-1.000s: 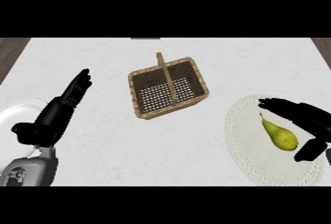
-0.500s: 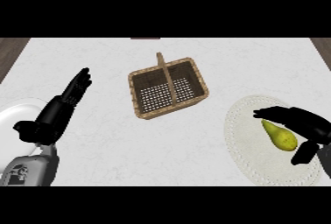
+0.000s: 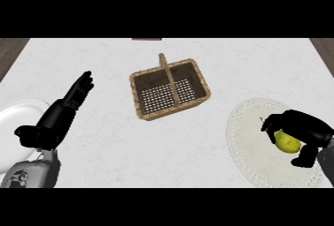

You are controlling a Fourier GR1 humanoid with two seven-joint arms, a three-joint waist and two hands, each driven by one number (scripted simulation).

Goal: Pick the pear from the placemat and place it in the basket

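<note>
A yellow-green pear (image 3: 286, 141) lies on the round pale placemat (image 3: 256, 145) at the right of the counter. My right hand (image 3: 305, 129) covers the pear from above, its fingers curled down over the top and its thumb (image 3: 305, 157) below the fruit, so only the pear's lower part shows. The brown wicker basket (image 3: 147, 113) with an upright handle stands in the middle, well to the left of that hand, with nothing visible inside. My left hand (image 3: 60, 114) rests open at the left, fingers straight and pointing up.
A white plate (image 3: 16, 117) sits at the left edge, partly behind my left forearm. Bare white counter lies between the basket and the placemat. Dark wooden strips show at the top corners.
My right hand has come down and to the left over the pear, and its fingers have curled round it. The left hand, the basket and the placemat stay where they were.
</note>
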